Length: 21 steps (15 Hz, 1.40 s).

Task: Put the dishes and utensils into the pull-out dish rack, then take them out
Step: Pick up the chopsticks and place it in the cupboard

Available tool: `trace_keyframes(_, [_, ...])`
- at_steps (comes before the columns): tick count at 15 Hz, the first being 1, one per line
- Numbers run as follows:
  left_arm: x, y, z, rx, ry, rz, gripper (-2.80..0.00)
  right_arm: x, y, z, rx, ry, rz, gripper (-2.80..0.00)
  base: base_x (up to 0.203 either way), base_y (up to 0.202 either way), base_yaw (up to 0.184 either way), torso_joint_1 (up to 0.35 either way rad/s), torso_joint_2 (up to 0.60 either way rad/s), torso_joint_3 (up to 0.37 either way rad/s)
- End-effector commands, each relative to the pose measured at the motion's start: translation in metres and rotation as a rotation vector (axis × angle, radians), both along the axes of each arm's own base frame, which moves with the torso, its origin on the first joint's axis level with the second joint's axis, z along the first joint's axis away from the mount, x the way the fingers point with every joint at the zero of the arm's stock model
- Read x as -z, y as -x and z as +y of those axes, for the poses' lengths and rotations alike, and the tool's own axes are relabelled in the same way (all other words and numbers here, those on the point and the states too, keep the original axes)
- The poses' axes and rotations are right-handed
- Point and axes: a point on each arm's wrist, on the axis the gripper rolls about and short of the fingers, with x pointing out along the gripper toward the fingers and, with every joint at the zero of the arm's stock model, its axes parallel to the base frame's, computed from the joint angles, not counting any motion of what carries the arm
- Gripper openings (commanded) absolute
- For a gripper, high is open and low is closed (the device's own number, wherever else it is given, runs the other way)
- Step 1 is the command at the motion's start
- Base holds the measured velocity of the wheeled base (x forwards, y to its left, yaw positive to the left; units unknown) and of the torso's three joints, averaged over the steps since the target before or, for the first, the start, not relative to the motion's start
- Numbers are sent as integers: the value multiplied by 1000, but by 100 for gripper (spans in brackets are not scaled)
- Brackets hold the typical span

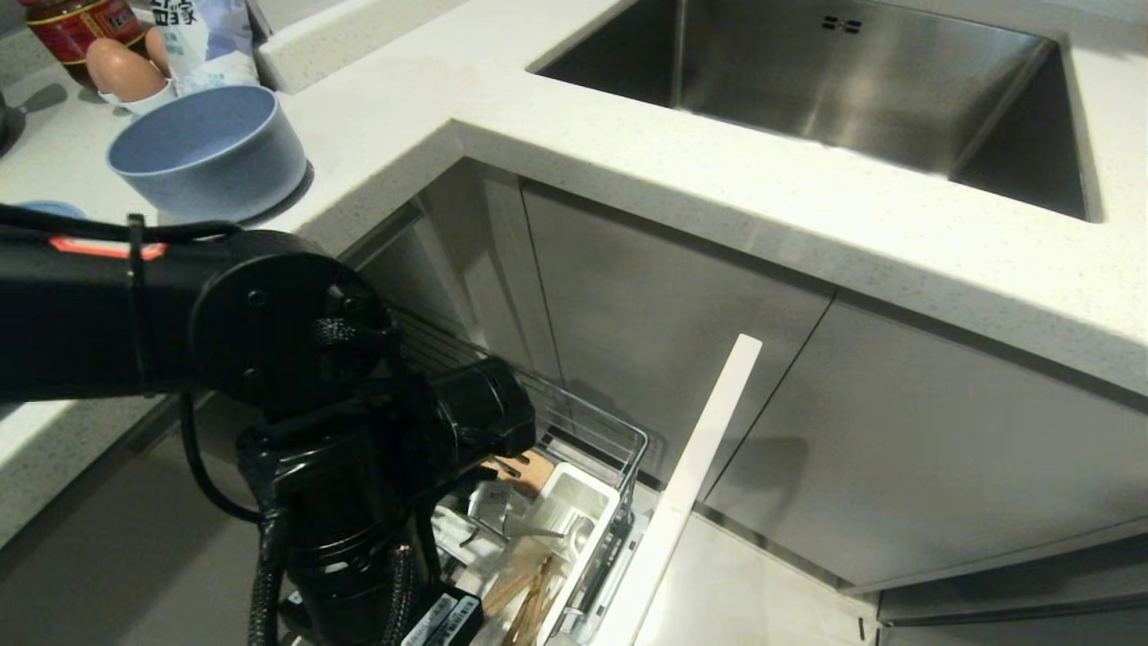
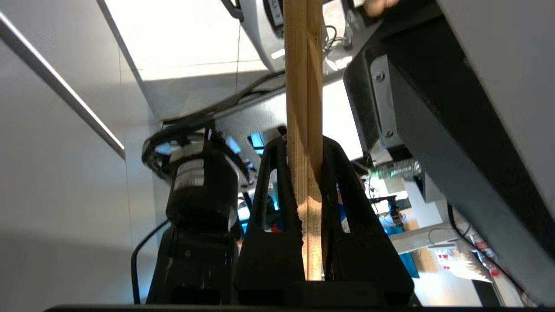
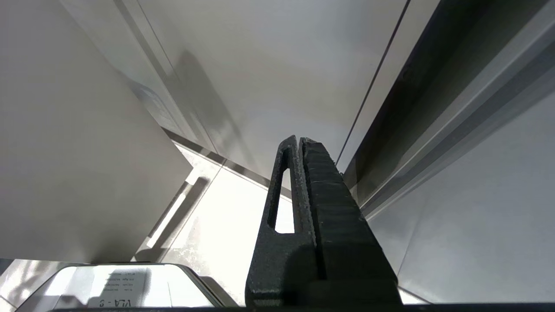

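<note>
Head view shows you the left arm reaching down over the pull-out rack [image 1: 619, 449], which stands drawn out of the cabinet below the worktop [image 1: 628, 170] with its flat white front panel [image 1: 691, 484] tilted outward. Your left gripper [image 2: 305, 149] is clenched on the chopsticks [image 2: 303, 86]: in the left wrist view both fingers [image 2: 273, 208] press on the pair, which lies side by side and runs straight out past the fingertips. Held that way, parallel and tight together, the sticks can be handled as one piece, which suits putting them into or taking them out of a narrow slot. In the head view other light wood sticks show low in the rack, inside the white cutlery box [image 1: 578, 502], but the grip is in open air, away from the box; whether the held pair is going in or coming out you cannot tell from here.

The chopsticks look thin, square-edged, pale brown with visible grain. The light blue bowl [image 1: 206, 148] sits on the worktop, well apart from the rack, matte and deep. A sliver of blue near the arm may be the plate; it is too hidden to say.

Your right gripper [image 3: 301, 143] hangs parked by the cabinet fronts, fingers pressed together and holding nothing.
</note>
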Motion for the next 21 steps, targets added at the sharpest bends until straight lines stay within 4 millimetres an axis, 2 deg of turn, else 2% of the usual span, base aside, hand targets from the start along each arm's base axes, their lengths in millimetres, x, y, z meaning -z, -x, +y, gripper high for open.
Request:
trace_keyframes(1, [9, -4, -3, -3, -23, 23, -280, 0, 0, 0, 0, 0, 0, -280, 0, 0, 0, 0, 0, 0])
trace_keyframes(9, [20, -20, 4, 105, -13, 40, -280, 0, 0, 0, 0, 0, 0, -280, 0, 0, 0, 0, 0, 0])
trace_keyframes(21, [49, -47, -18, 163, -71, 44, -280, 0, 0, 0, 0, 0, 0, -280, 0, 0, 0, 0, 0, 0])
